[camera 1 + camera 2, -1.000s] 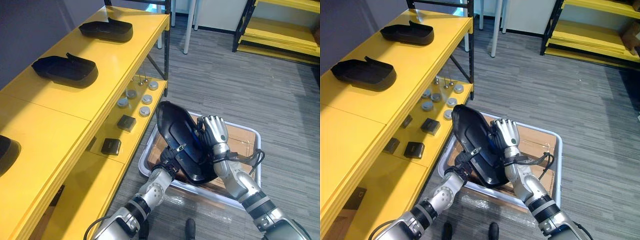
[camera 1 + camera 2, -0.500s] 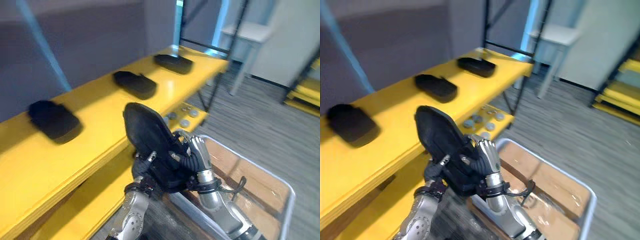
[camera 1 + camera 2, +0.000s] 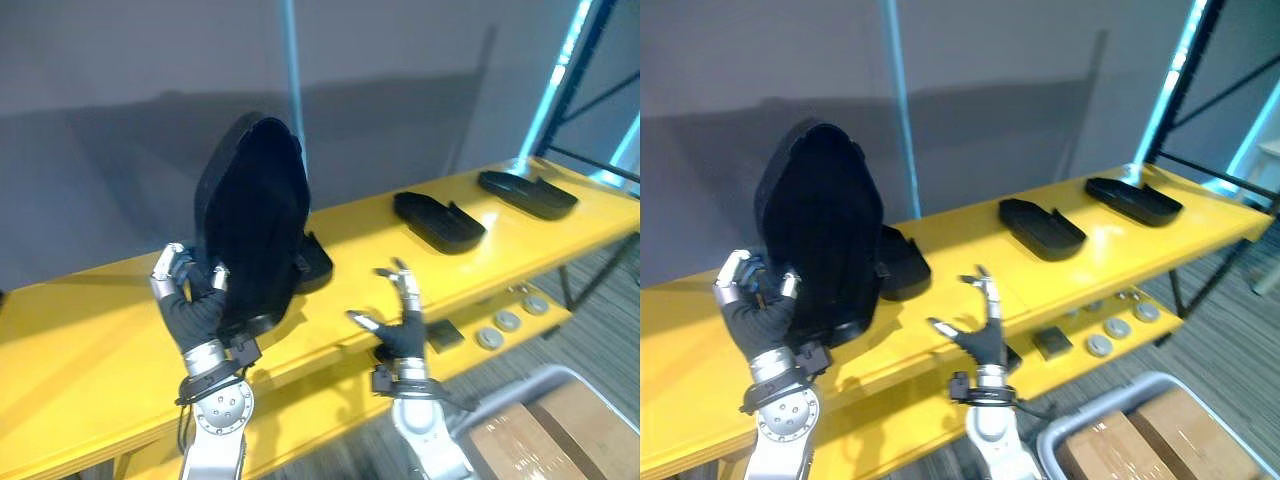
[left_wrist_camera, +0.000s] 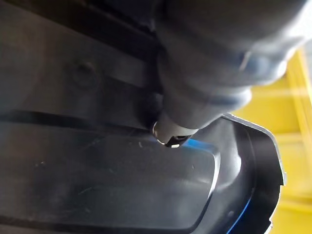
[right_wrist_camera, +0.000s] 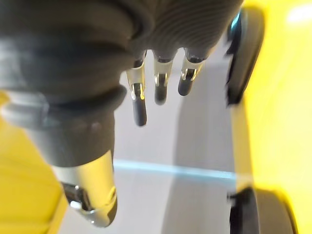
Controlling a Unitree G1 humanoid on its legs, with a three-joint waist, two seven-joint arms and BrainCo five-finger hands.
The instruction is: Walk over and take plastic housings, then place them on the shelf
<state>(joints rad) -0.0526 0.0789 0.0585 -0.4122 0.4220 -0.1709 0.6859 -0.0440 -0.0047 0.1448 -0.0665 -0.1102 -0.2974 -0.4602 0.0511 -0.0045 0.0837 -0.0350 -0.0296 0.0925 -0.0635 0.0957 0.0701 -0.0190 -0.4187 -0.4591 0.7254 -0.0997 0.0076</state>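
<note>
The left hand (image 3: 190, 305) is raised over the yellow shelf (image 3: 90, 350), wrist upright, its fingers and thumb curled round the lower edge of the held housing (image 3: 252, 225). That black shell stands on end, its rounded top up against the grey wall (image 3: 400, 90), and its lower end is just above the shelf top (whether it touches the board cannot be told). A broad bare stretch of yellow board lies left of this hand and in front of it, up to the shelf's front edge. Just right of the held shell and partly hidden behind it, a second housing (image 3: 312, 265) lies flat on the board. The right hand (image 3: 400, 325) is up in front of the shelf's front edge, palm turned, its fingers straight and spread, thumb out to the side, holding nothing. Beyond it, well apart, a third housing (image 3: 438, 220) and a fourth housing (image 3: 527, 193) lie flat with bare board between them. Under the edge, the lower shelf (image 3: 560, 300) carries a dark block (image 3: 445, 334) and round metal parts (image 3: 489, 338). A white bin (image 3: 545, 380) with cardboard (image 3: 530, 440) in it stands on the floor at the far right.
</note>
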